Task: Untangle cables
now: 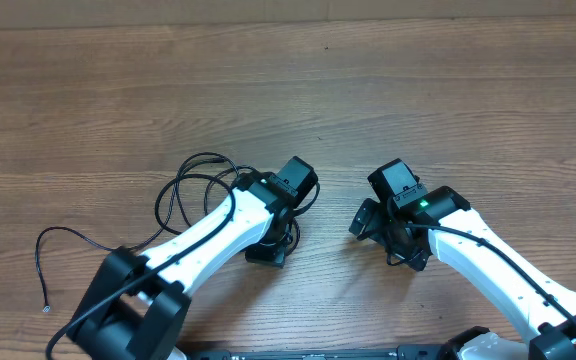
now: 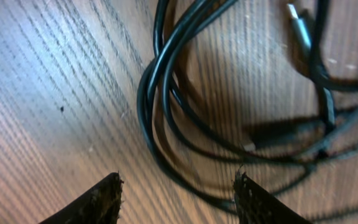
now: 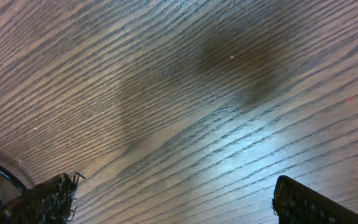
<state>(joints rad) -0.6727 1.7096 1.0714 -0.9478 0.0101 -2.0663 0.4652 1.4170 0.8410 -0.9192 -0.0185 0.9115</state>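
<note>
Untangling looks barely begun: the cables (image 1: 196,185) lie in overlapping loops at nine o'clock of the table (image 1: 368,80) centre. Only one strand (image 1: 68,230) trails clear toward eight o'clock, its inner run hidden under the arm. Counted: two arms, two claws, at least two silver plugs (image 2: 300,28). How many cords make up the knot I cannot tell. The left gripper (image 2: 176,199) hangs released just over the loops, grasping nothing. The right gripper (image 3: 173,202) gapes wide above bare wood at three o'clock.

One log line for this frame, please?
left gripper: open, above tangled cables | right gripper: open, above table | held: nothing
</note>
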